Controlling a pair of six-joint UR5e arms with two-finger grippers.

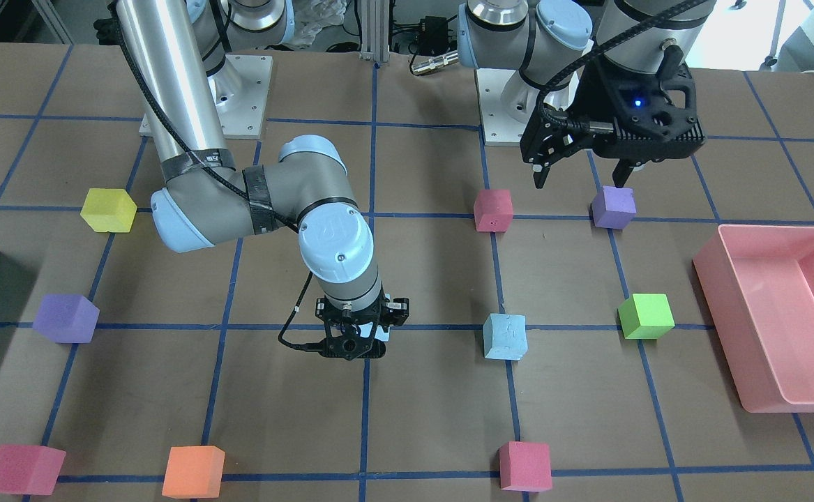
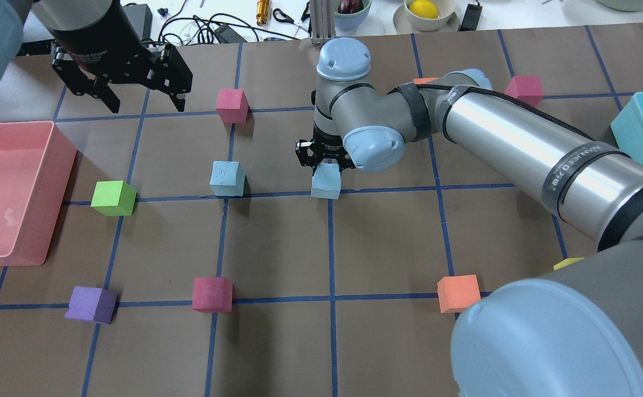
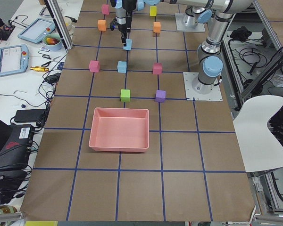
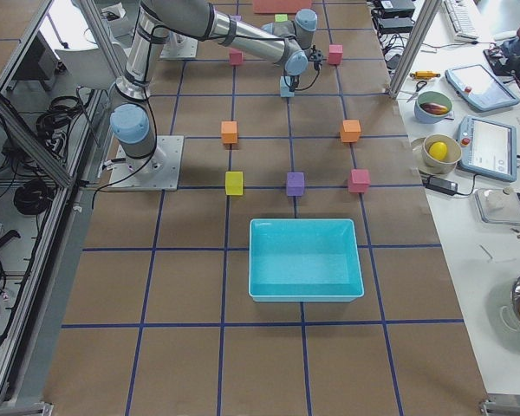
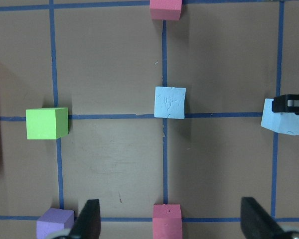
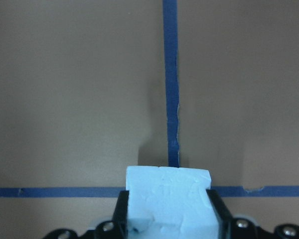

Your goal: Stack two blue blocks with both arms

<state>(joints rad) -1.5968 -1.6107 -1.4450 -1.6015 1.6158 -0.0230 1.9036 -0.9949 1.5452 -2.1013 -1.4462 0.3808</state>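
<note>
The right gripper [image 2: 324,161] is clamped on the held block [image 6: 168,195], a pale blue foam cube. Its two black fingers [image 6: 121,214] press the left and right faces, and the soft top shows small dents and scratches. This block is at a crossing of blue tape [image 6: 170,74] near the middle of the table [image 2: 277,248]. Whether its bottom touches the surface I cannot tell.

The free block [image 2: 226,178], of the same blue foam, stands on the same tape line toward the robot's left. It is well apart from the held block, with only bare table between them. Its upper face is scuffed and pitted, and its edges are a little rounded.

The left gripper [image 1: 581,180] hangs high above the table with its jaws spread wide and nothing between them. A blue light [image 1: 635,103] glows on its black body. In its wrist view the free block lies ahead of its fingers [image 5: 89,219].

The table has a matte brown cover, divided into squares by the tape. Around the free block there is open room on every side. The green cube [image 2: 113,197] is a near neighbour, on its left. One red cube [image 2: 232,105] is farther from the robot and another red cube [image 2: 212,294] is closer to it. A purple cube [image 2: 91,304] and the smooth pink bin [image 2: 62,176] with its rounded rim are toward the left edge.
</note>
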